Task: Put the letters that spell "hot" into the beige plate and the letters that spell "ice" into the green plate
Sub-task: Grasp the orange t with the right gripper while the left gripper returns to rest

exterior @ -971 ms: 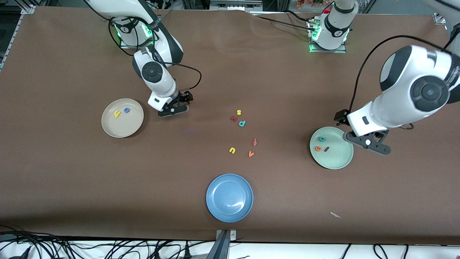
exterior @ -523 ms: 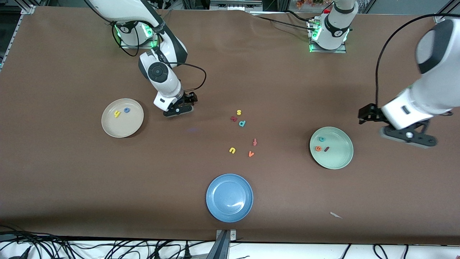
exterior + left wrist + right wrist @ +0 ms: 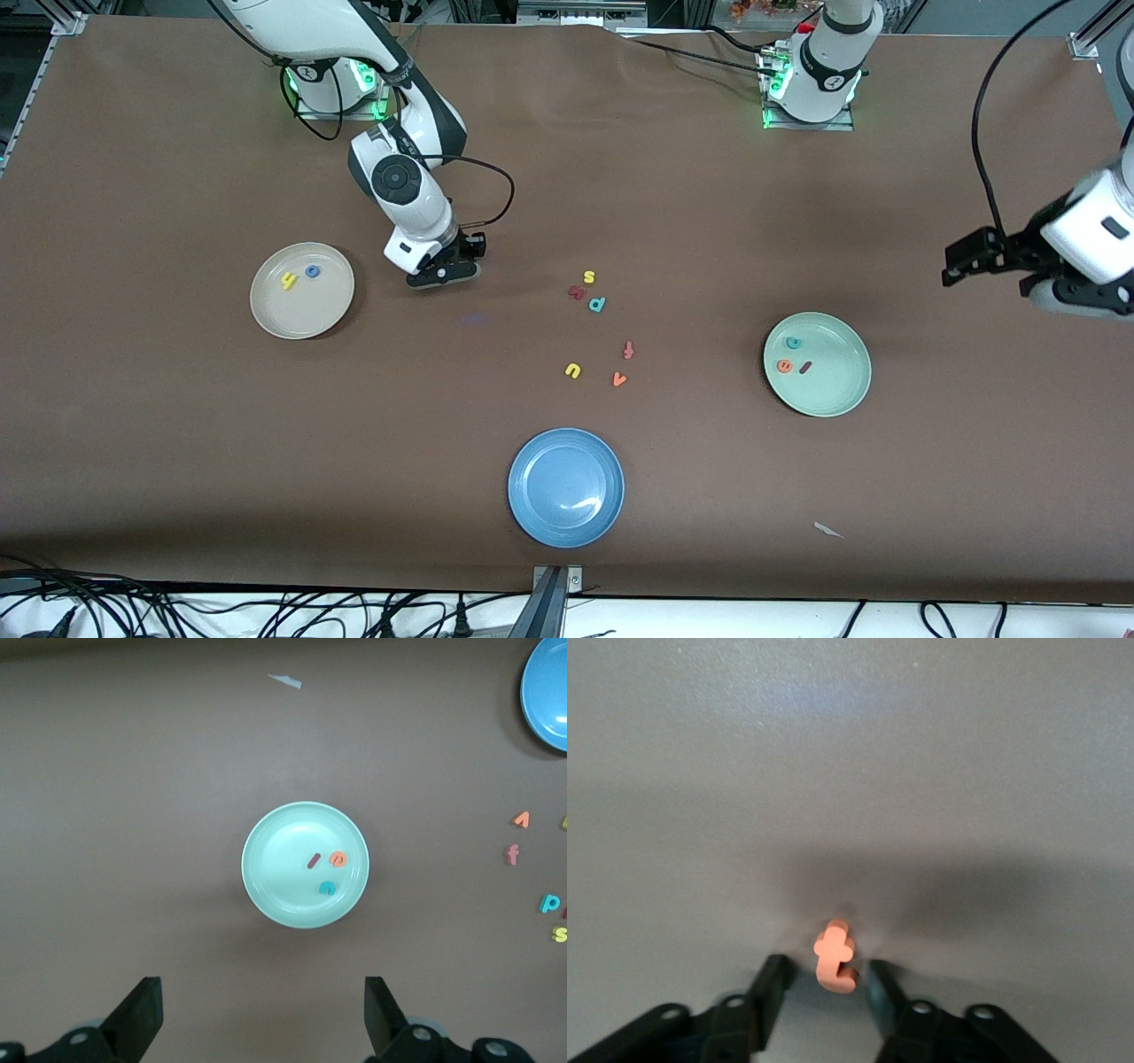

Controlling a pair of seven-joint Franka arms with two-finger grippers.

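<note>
**Two plates filling, the t in the tool's mouth**

Starting at the right arm's end of the desk: the beige plate [image 3: 301,317], round, shallow and plain cream, holds the yellow h [image 3: 288,281] and the blue o [image 3: 312,271], a small ring, side by side; bare brown desk lies all around it.

Just beside that plate, toward the middle, the right arm bends down steeply from its base; the right tool [image 3: 440,273] is low on the desk, its jaws apart but set close on either side of the orange t [image 3: 835,957], a sliver of desk showing each side of the letter.

Mid-desk, the spare letters [image 3: 597,304] lie scattered and well apart from both plates; the blue plate [image 3: 566,486] sits nearest the front camera, nothing in it.

On to the green plate [image 3: 837,385], pale mint and round; inside it the teal c [image 3: 794,343], the orange e [image 3: 785,365] and the dark red i [image 3: 805,367], a short bar, are bunched toward one side; wide open desk rings it.

At the left arm's end the left arm is drawing up and away from the green plate; the left tool [image 3: 1072,297] hangs high over bare desk, jaws spread wide, partly cut off by the edge of the front view.
</note>
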